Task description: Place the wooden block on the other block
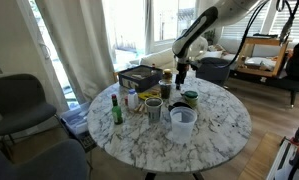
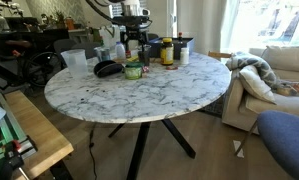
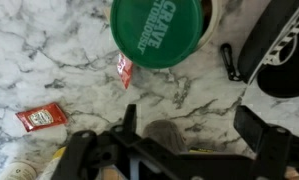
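My gripper (image 3: 194, 130) hangs open just above the marble table (image 3: 69, 60), with one finger (image 3: 129, 118) at the left and the other at the right. Between them lies a dull brown, rounded thing (image 3: 169, 135), half hidden under the gripper body. It may be a wooden block, but I cannot tell. Both exterior views show the gripper (image 1: 181, 70) (image 2: 132, 40) low over the cluttered part of the table. No other block shows plainly.
In the wrist view, a green-lidded tub (image 3: 157, 30) stands just ahead of the gripper, two red sauce packets (image 3: 41, 118) lie to the left, and a black object (image 3: 279, 50) sits at the right. Bottles (image 2: 167, 50), cups (image 1: 182, 122) and a black box (image 1: 139, 75) crowd the table.
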Robot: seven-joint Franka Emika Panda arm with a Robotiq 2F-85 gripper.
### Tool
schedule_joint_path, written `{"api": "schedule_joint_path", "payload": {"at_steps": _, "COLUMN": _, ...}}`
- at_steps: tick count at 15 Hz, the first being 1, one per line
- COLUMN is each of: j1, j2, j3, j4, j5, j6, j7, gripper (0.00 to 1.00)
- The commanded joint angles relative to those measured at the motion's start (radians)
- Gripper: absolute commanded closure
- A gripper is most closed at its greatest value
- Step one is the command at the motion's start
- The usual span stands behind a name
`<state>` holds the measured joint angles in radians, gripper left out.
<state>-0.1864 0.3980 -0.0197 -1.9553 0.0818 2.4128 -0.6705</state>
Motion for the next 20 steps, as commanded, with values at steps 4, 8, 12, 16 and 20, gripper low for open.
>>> {"api": "schedule_joint_path", "payload": {"at_steps": 4, "j1": -0.078, "j2": -0.016, "j3": 0.018, "j4": -0.146, "j5": 0.07, "j6": 0.152, "j7": -0.056, "gripper": 0.0}}
{"api": "schedule_joint_path", "payload": {"at_steps": 8, "j1": -0.097, "j2": -0.031, "j3": 0.012, "j4": -0.168, "j5": 0.069, "j6": 0.169, "j7": -0.07, "gripper": 0.0}}
{"api": "schedule_joint_path", "payload": {"at_steps": 12, "j1": -0.088, "j2": -0.072, "j3": 0.008, "j4": -0.158, "j5": 0.04, "j6": 0.192, "j7": -0.087, "gripper": 0.0}}
{"api": "schedule_joint_path", "payload": {"at_steps": 16, "j1": -0.078, "j2": -0.021, "j3": 0.025, "j4": -0.099, "j5": 0.043, "j6": 0.177, "j7": -0.088, "gripper": 0.0}}
{"api": "schedule_joint_path", "payload": {"at_steps": 20, "j1": -0.037, "j2": 0.024, "j3": 0.056, "j4": -0.095, "j5": 0.041, "j6": 0.174, "j7": -0.048, "gripper": 0.0}}
